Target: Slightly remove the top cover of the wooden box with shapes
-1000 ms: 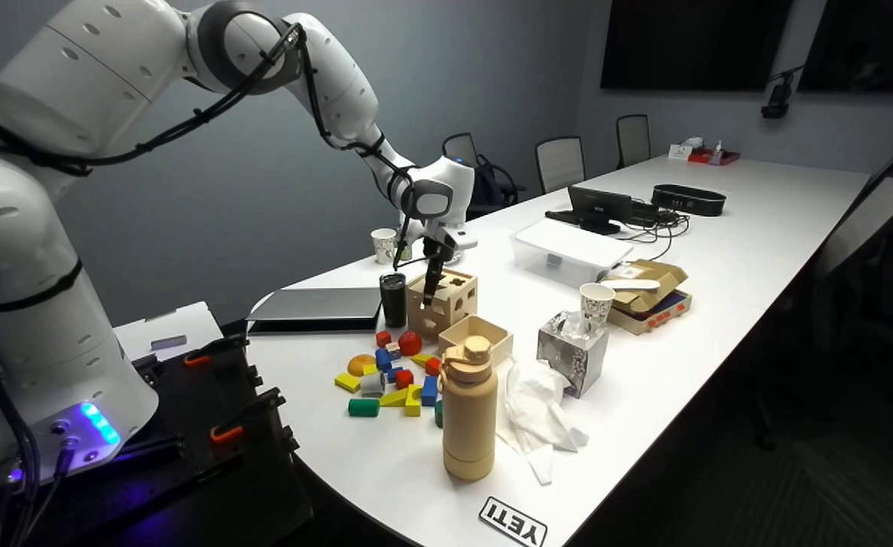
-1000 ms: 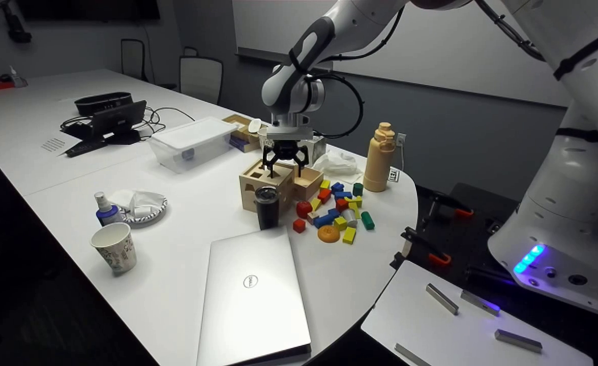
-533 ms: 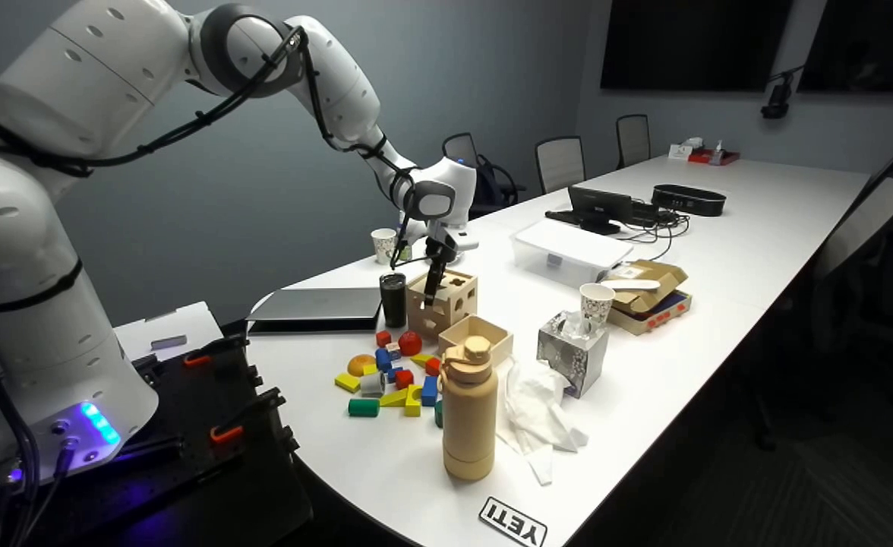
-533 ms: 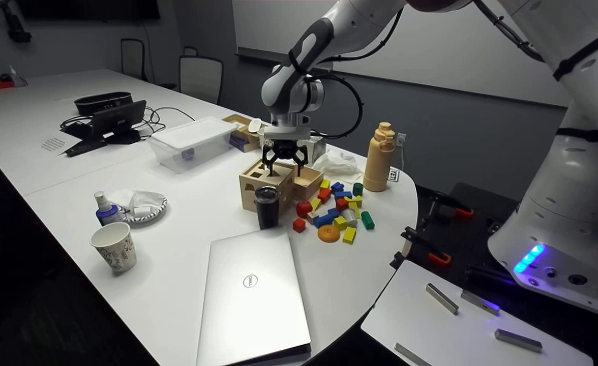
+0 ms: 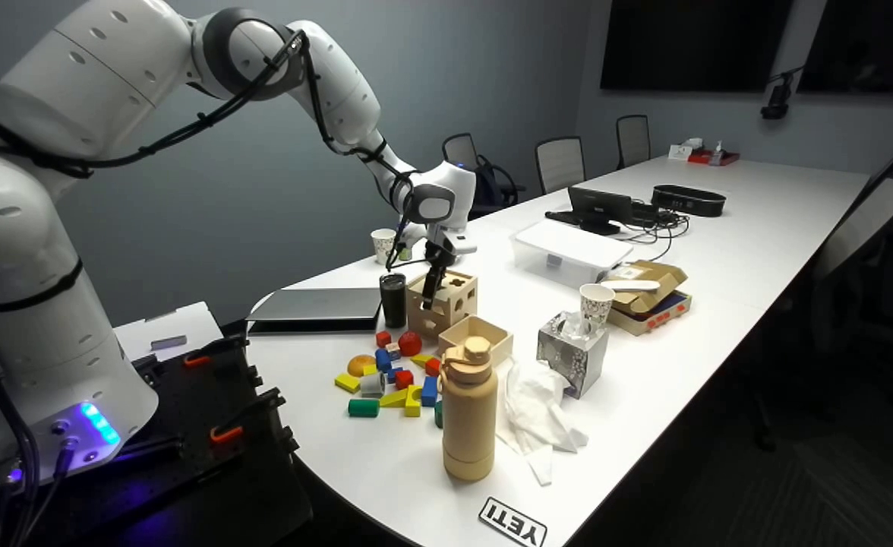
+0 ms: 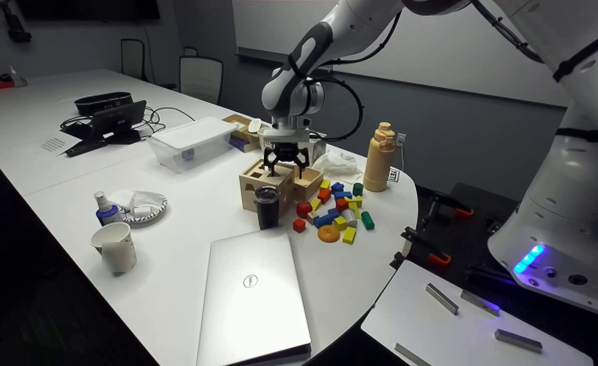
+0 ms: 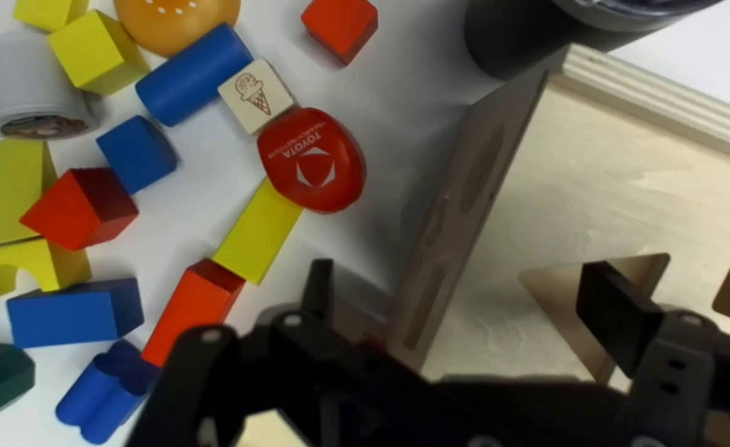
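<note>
In the wrist view the pincer point(image 7: 464, 295) is spread and grips nothing, one finger point(image 7: 616, 316) at the triangular cutout point(image 7: 557, 292) of the top cover point(image 7: 588, 198), its mate outside the near side of the wooden box point(image 7: 464, 205); whether that inner tip is in the hole or just above it, I cannot tell; the cover looks seated, so the step in hand, I judge, is taking hold of its edge; best to go down straight and shallow, keep the tip off the cutout's rim, close gently on the cover alone, then draw it only a little; too deep a bite would likely catch the box's side and drag everything; coloured blocks point(image 7: 259, 233) lie near; in an exterior view the box stands on the white table point(image 5: 659, 357), a dark tumbler point(image 5: 393, 300) just beside it, so a sideways swing there wants care; an open tray point(image 5: 503, 348) sits next to it, partly behind a tan bottle point(image 5: 469, 414); mesh chairs point(image 5: 560, 161) and dark screens point(image 5: 695, 45) fill the background; in an exterior view the pincer straddles the box's edge; a laptop point(image 6: 256, 300) and a lidded clear bin point(image 6: 197, 137) share the table; a whiteboard point(image 6: 446, 56) spans the grey wall.
</note>
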### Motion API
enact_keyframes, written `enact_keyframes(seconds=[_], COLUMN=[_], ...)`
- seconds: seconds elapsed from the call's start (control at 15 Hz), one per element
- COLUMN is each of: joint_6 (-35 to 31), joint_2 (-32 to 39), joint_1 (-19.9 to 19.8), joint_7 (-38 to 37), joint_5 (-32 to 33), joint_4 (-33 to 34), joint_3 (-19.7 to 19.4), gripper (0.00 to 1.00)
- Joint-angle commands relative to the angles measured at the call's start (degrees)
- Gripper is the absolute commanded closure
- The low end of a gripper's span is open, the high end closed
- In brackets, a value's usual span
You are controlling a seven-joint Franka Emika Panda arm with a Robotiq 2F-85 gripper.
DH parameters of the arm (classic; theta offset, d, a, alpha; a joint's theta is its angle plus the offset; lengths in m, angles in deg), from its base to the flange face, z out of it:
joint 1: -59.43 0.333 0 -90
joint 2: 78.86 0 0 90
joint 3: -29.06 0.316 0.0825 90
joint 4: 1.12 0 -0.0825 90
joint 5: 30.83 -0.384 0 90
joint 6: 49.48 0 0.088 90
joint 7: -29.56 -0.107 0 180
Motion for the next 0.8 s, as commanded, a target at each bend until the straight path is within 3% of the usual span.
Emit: enact_keyframes(seconds=[0.0,0.73], joint_6=[2.8,5.6], joint_2=[-1.3,-2.6], joint_1=[1.6,3.0], joint_7=[-3.5,-10.5], joint_5=[0.9,2.7], joint_4=[-0.1,-1.3], joint_3=[-1.1,-2.2], gripper=[0.0,0.0])
